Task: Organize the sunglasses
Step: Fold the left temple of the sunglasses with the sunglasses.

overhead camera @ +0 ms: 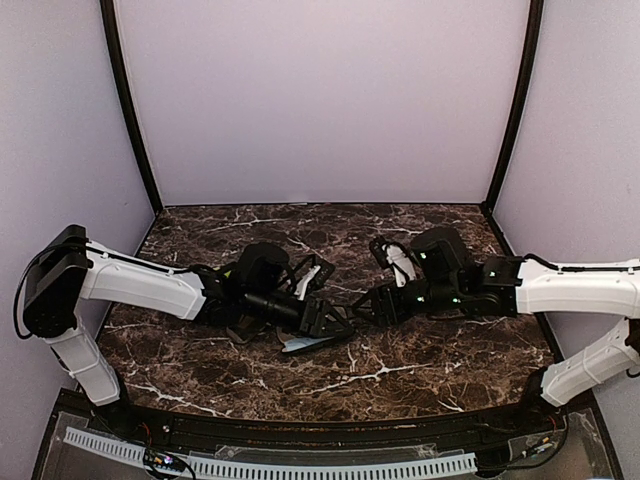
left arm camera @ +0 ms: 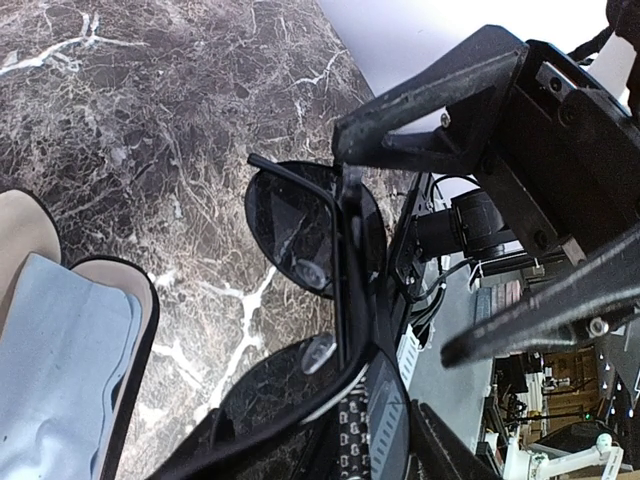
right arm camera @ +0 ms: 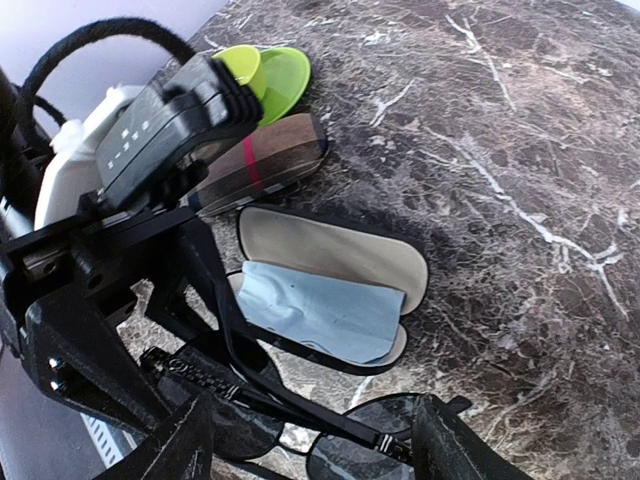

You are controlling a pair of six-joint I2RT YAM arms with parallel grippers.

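One pair of sunglasses (left arm camera: 300,235) with dark lenses and a thin black frame hangs a little above the marble table (overhead camera: 420,370), between my two grippers. My left gripper (left arm camera: 330,420) is shut on the sunglasses at one lens and a patterned temple arm. From the other side, my right gripper (right arm camera: 320,450) stands open with its fingers (right arm camera: 455,445) astride the other lens (right arm camera: 368,441), not pressing on it. Seen from above, the grippers (overhead camera: 335,325) (overhead camera: 362,305) meet at the table's centre. No second pair shows.
An open case (right arm camera: 330,250) with a beige lining and a light blue cloth (right arm camera: 320,310) lies just beside the sunglasses, near the front (overhead camera: 305,343). Behind it are a closed brown striped case (right arm camera: 265,165) and a lime green cup on a green saucer.
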